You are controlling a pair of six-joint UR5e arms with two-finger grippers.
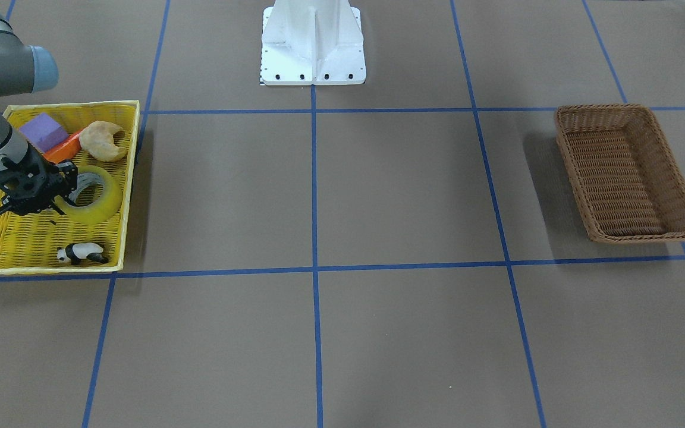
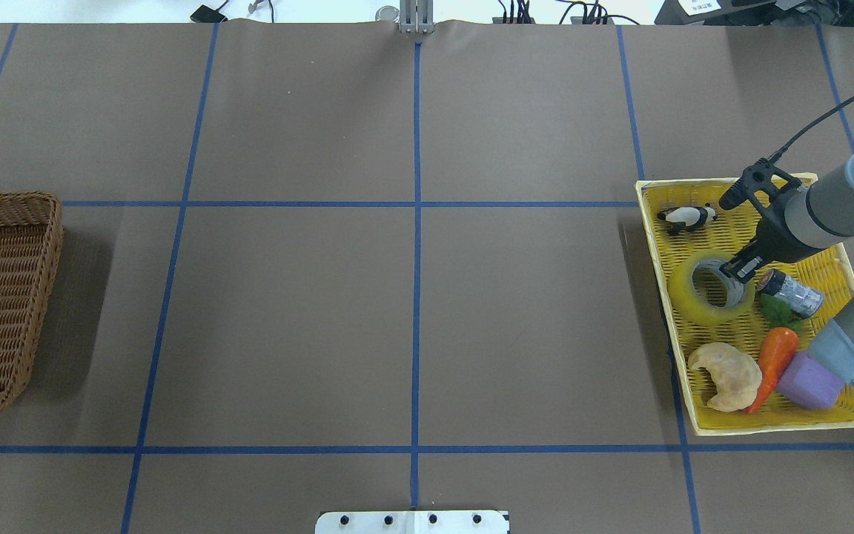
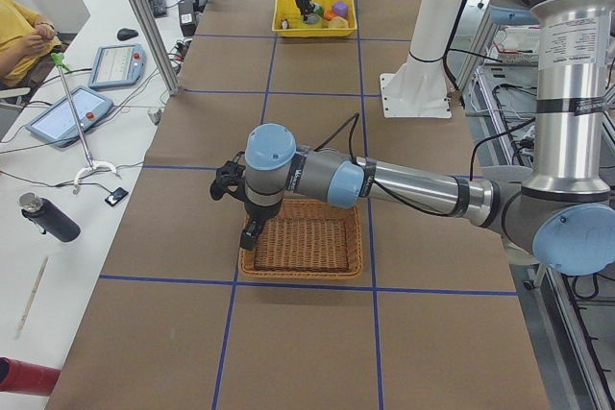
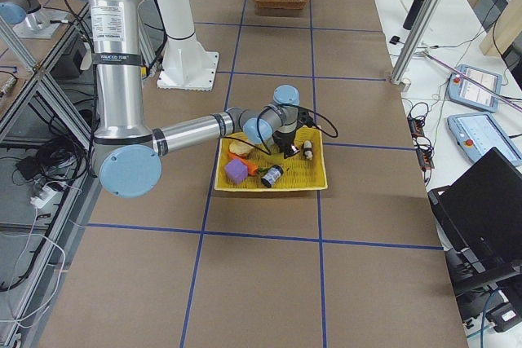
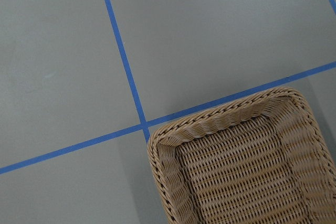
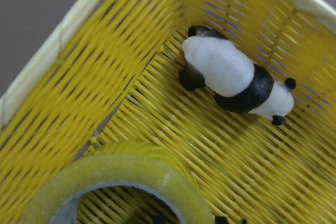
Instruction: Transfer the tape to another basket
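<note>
The yellow tape (image 2: 694,304) lies flat in the bright-yellow tray (image 2: 768,426) at the table's right end. It also shows in the front view (image 1: 101,205) and the right wrist view (image 6: 105,177). My right gripper (image 2: 737,271) reaches down onto the roll's far right side. Its jaws stand narrow across the roll's wall, one finger inside the ring and one outside. The brown wicker basket (image 2: 53,222) sits empty at the table's left end. My left gripper (image 3: 252,230) hovers over that basket's (image 3: 303,247) far corner; I cannot tell whether it is open or shut.
The tray also holds a toy panda (image 2: 686,216), a silver-grey jar (image 2: 790,291), a carrot (image 2: 774,356), a croissant (image 2: 727,374) and a purple block (image 2: 809,382). The white robot base (image 1: 313,47) stands at the table's middle edge.
</note>
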